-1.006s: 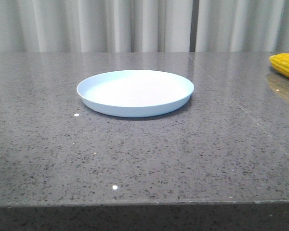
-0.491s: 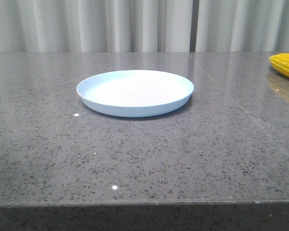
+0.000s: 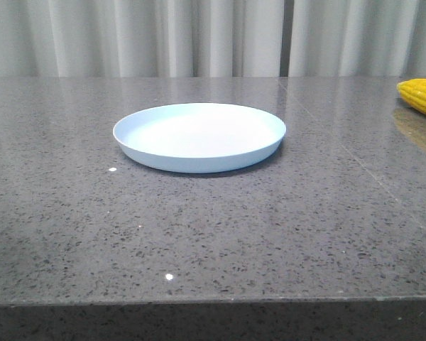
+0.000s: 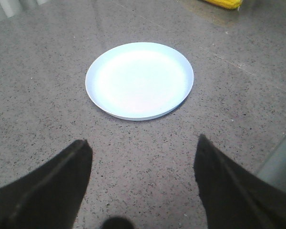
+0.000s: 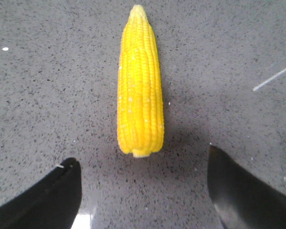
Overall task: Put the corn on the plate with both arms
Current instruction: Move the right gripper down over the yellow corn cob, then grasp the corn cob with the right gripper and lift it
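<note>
A: Left to right, quick. Left end effector hangs with fingers partly open, nothing between them, over the grey speckled stone surface on the near side of the plate. Plate sits left of centre, empty.

B: Plate material?

A: Smooth, pale blue-white, round, shallow, low raised rim. Glossy surface under it, so it may slide if nudged.

B: And the corn?

A: Far right edge of the front view, only its end shows. Corn lies flat, well apart from the plate. Bright yellow, rows of bumpy kernels, tapered tip, pale stub end toward the right end effector. That one is wide apart and also empty, short of the stub.

B: Risks?

A: My guess: the cob is round and tapered, so an off-centre pinch could roll or squirt it out. Long carry leftward, too; a loose hold might drop it, or a low approach could clip the rim and shove the plate.
</note>
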Available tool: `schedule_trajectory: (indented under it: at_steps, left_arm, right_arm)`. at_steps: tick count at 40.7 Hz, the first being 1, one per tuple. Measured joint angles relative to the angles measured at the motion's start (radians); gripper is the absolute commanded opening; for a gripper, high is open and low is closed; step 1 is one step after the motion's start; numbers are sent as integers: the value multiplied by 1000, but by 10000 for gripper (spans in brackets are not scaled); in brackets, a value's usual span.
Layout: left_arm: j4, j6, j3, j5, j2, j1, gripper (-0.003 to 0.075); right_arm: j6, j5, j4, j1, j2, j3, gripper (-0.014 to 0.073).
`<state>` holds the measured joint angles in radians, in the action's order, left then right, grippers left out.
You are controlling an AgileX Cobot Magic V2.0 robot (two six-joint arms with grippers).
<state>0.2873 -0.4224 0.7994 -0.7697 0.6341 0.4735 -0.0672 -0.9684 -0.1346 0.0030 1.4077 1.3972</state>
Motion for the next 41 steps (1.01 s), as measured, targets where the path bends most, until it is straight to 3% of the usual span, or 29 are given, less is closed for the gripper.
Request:
schedule_trajectory:
  at_steps: [12, 31, 36, 41]
  left_arm:
    - [0, 0, 0, 0, 0, 0, 458]
    - [0, 0, 0, 0, 0, 0, 458]
    - [0, 0, 0, 0, 0, 0, 458]
    - [0, 0, 0, 0, 0, 0, 458]
  right_arm:
    - [5, -63, 9, -48, 236, 180, 664]
    - [104, -40, 161, -107, 456, 240, 659]
    - [109, -36, 172, -107, 486, 240, 564]
    - [110, -34, 176, -107, 493, 240, 376]
